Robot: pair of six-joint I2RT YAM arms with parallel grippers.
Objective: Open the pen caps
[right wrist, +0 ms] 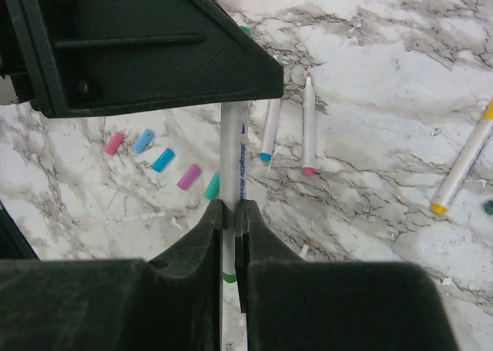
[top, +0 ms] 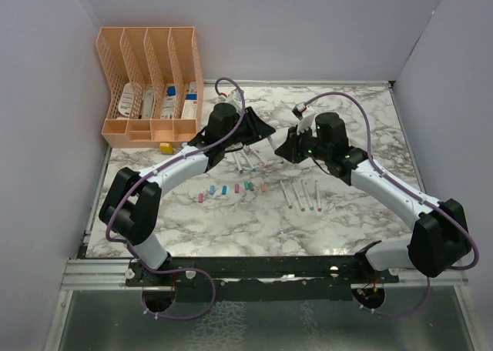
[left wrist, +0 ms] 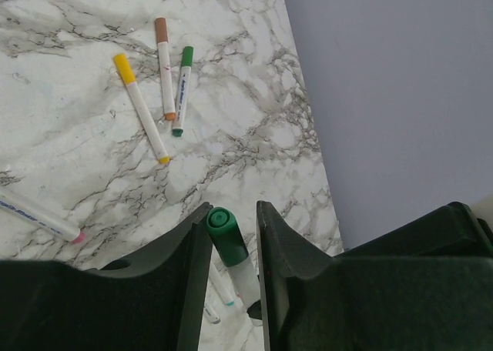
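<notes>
A pale pen (right wrist: pixel 233 151) with a green ring is pinched by its barrel in my right gripper (right wrist: pixel 230 205), which is shut on it. Its green cap (left wrist: pixel 226 232) sits between the fingers of my left gripper (left wrist: pixel 233 208). The jaws are still slightly open round the cap, which rests against the left finger. In the top view the left gripper (top: pixel 266 134) and the right gripper (top: pixel 283 147) meet tip to tip above mid-table. Several loose caps (top: pixel 231 189) lie in a row, among them pink (right wrist: pixel 189 177) and teal (right wrist: pixel 212 186) ones. Uncapped pens (top: pixel 302 194) lie to their right.
Three capped pens lie farther out: yellow (left wrist: pixel 141 108), brown (left wrist: pixel 164 66) and green (left wrist: pixel 183 89). An orange file rack (top: pixel 150 85) stands at the back left with a small yellow block (top: pixel 166 147) before it. Grey walls close in the marble table (top: pixel 231 228).
</notes>
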